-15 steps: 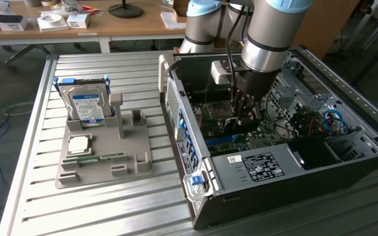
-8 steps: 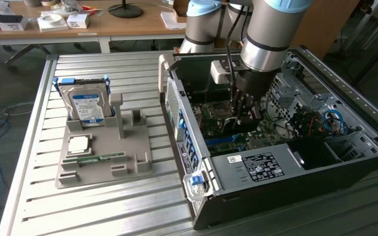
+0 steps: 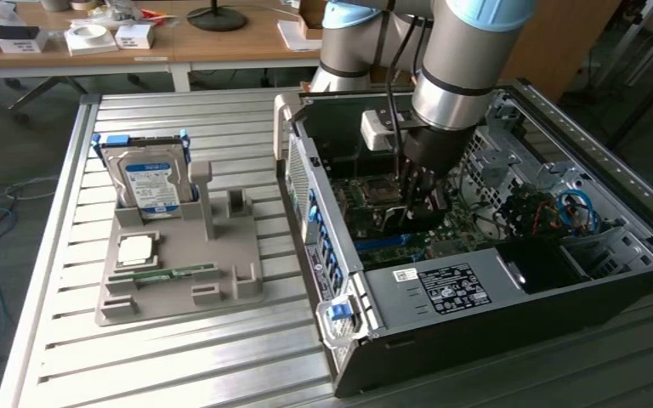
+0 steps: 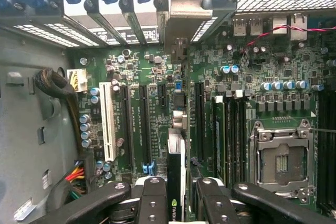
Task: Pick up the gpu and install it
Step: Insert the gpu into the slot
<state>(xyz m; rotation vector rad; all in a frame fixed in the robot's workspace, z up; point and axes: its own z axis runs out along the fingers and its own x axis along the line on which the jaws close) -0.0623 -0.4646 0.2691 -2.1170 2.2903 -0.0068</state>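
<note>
On the slatted aluminium bench (image 3: 190,365), to the exterior view's left of the open black computer case (image 3: 406,340), a grey plastic holder (image 3: 179,293) carries three parts. These are one silver hard drive with a blue-white label (image 3: 150,187), its print too small to read, one square silver processor chip (image 3: 137,249) and one narrow green memory stick (image 3: 167,274). Inside the case, the black tool (image 4: 176,187) is clamped on the thin dark gpu (image 4: 176,161), which is held edge-on above the green motherboard (image 4: 157,77) and shows a green eye-shaped logo. The case's white sticker (image 3: 445,285) is unreadable.
</note>
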